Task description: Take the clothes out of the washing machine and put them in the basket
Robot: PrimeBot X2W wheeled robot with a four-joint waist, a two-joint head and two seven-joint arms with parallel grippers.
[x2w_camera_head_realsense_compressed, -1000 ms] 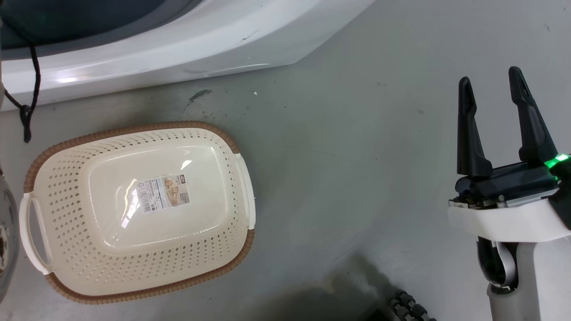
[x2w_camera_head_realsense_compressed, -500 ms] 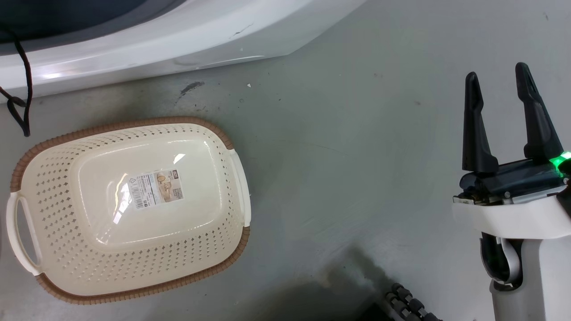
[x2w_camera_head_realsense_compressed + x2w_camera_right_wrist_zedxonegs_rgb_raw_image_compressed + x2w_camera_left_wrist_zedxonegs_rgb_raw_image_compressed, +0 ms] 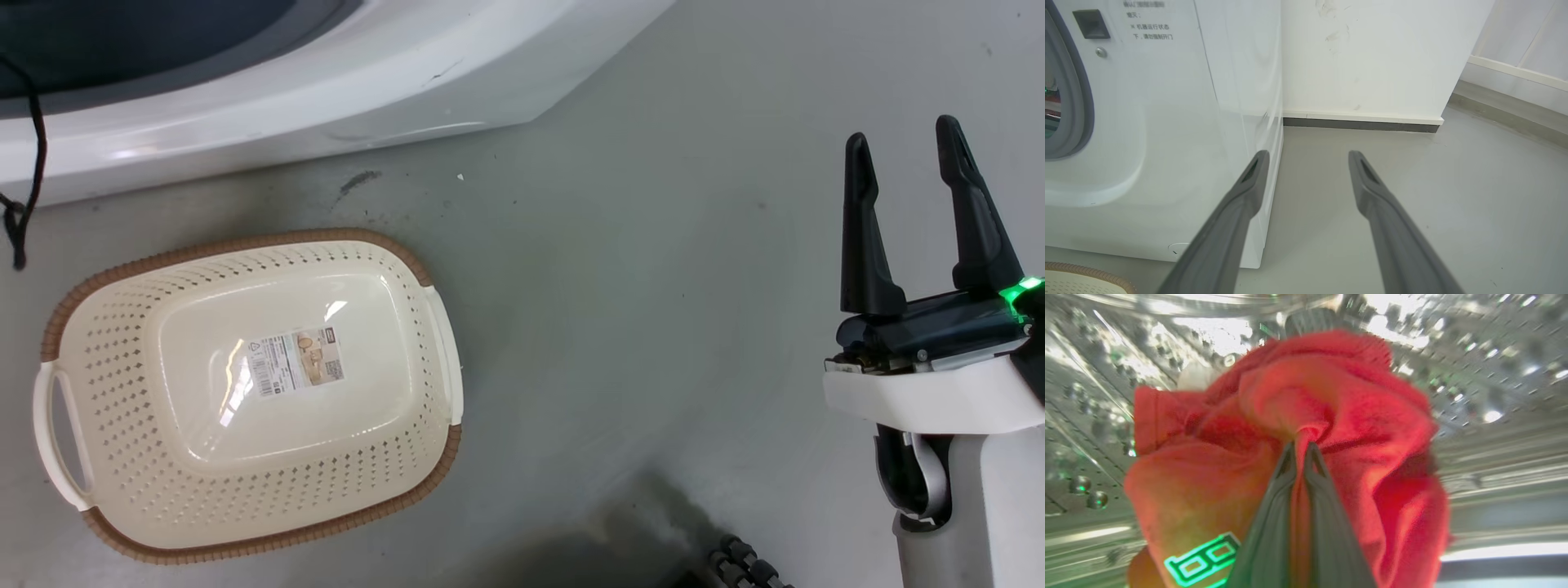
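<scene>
L gripper [image 3: 1301, 446] is clamped shut on a pinch of the red jersey [image 3: 1363, 416], inside the steel drum [image 3: 1494, 367] of the washing machine [image 3: 343, 90]. In the L wrist view the cloth bunches round the gripper from 9 to 3 o'clock, w/ green-tinted digits [image 3: 1202, 561] at 7 o'clock. R gripper [image 3: 900, 135] hangs at 3 o'clock in the head view, jaws wide apart, holding nothing, over bare floor [image 3: 620, 278]. Progress, as I judge it: early. The basket [image 3: 245, 490] sits on the floor at 8 o'clock in the head view, near the machine's front. The label [image 3: 295, 371] on its bottom is plain to see, w/ no cloth in it. So nothing is delivered yet. This jersey is gripped but inside the drum, so pull-out, carry and drop are all left. I can't tell from the bunched red mass whether it's one garment or both. For the grasp and the drum interior I go by the L wrist view; for the basket's place and the R gripper's spot, the head view. The R wrist view looks out between my jaws at bare floor, w/ the machine's white front and grey porthole rim [image 3: 1084, 102] at 9 o'clock and the wall [image 3: 1372, 53] at 12.
</scene>
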